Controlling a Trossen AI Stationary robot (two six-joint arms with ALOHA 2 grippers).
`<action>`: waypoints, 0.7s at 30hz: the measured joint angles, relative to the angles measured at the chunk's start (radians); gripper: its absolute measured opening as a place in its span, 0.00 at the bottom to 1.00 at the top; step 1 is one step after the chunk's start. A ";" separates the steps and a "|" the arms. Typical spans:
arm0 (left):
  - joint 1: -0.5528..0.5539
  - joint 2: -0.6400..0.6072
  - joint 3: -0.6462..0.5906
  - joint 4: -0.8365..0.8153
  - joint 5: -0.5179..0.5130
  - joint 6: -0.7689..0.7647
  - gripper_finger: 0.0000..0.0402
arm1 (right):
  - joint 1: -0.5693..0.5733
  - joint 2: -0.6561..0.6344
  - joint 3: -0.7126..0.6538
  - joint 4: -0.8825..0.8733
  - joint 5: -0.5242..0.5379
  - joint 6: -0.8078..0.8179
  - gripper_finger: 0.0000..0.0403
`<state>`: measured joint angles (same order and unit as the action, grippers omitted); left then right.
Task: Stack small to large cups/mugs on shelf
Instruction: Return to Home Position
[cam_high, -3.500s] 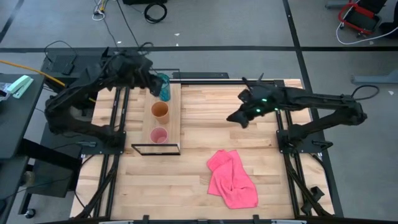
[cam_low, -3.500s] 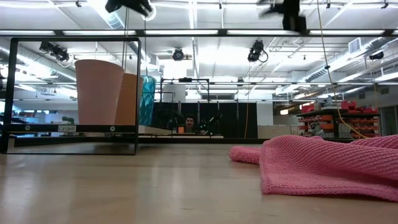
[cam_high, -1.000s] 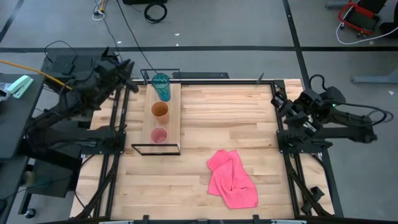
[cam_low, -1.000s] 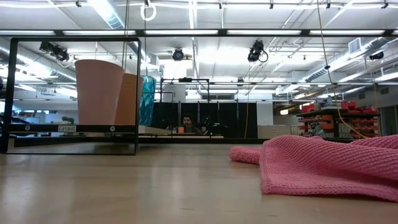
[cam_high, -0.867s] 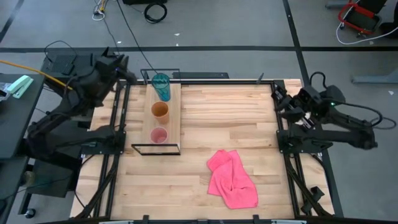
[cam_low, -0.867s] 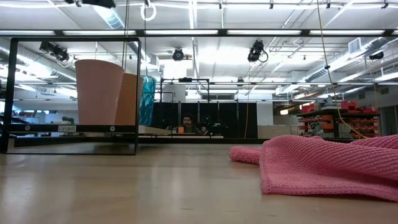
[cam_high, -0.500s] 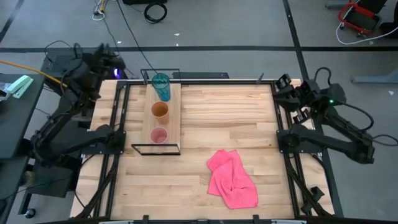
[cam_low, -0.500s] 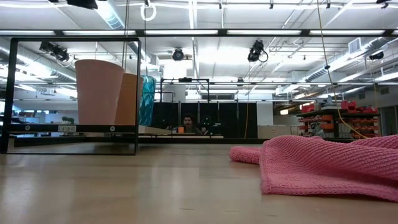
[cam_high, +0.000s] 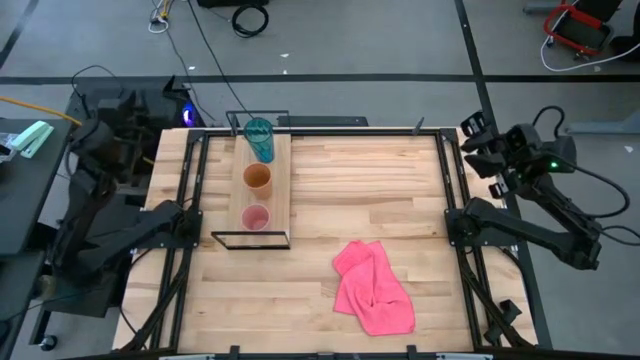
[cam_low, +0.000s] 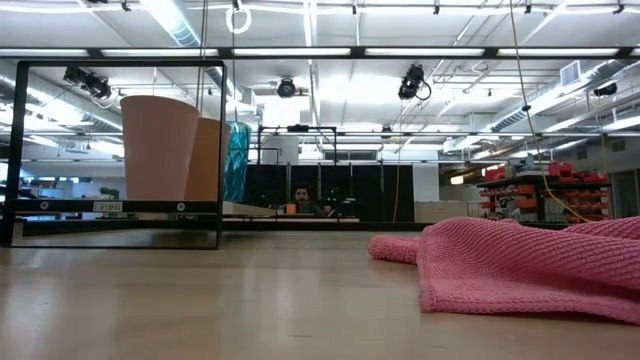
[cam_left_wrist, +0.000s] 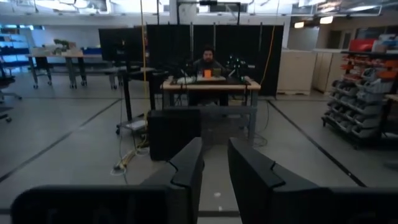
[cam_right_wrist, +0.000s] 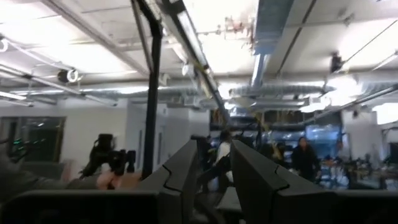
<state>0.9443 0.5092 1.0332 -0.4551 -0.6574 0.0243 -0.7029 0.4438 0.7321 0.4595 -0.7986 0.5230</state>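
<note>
Three cups stand in a row on the shelf (cam_high: 280, 190), a light-wood plank in a black frame at the table's far left. The teal tumbler (cam_high: 259, 138) is farthest, the orange cup (cam_high: 258, 180) is in the middle, and the pink cup (cam_high: 255, 217) is nearest. In the low view the pink cup (cam_low: 158, 148) is in front, with the orange cup (cam_low: 212, 158) and the tumbler (cam_low: 237, 160) behind it. My left gripper (cam_left_wrist: 214, 163) is drawn back beyond the table's far left corner. My right gripper (cam_high: 473, 136) is past the far right corner. Both are empty, their fingers a narrow gap apart.
A crumpled pink cloth (cam_high: 375, 288) lies on the slatted tabletop at the near right; in the low view the cloth (cam_low: 520, 265) fills the right side. A person sits at a desk in the room beyond the table (cam_left_wrist: 207, 62).
Both arms have drawn back from the table. My left gripper has gone toward the left edge, away from the tumbler. My right gripper has gone toward the far right corner and tipped upward. The three cups have stayed in place on the shelf.
</note>
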 joint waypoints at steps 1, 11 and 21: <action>0.000 -0.019 0.000 -0.030 -0.001 -0.010 0.21 | 0.000 0.000 -0.006 -0.006 -0.015 0.005 0.26; 0.000 -0.168 -0.052 -0.161 -0.015 -0.120 0.23 | 0.000 -0.149 -0.111 -0.092 -0.027 -0.001 0.26; 0.000 -0.278 -0.214 -0.079 -0.015 -0.137 0.21 | 0.000 -0.405 -0.142 -0.149 0.042 0.021 0.26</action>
<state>0.9443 0.2314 0.8197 -0.5343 -0.6720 -0.1130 -0.7025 0.0392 0.5900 0.3104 -0.7564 0.5439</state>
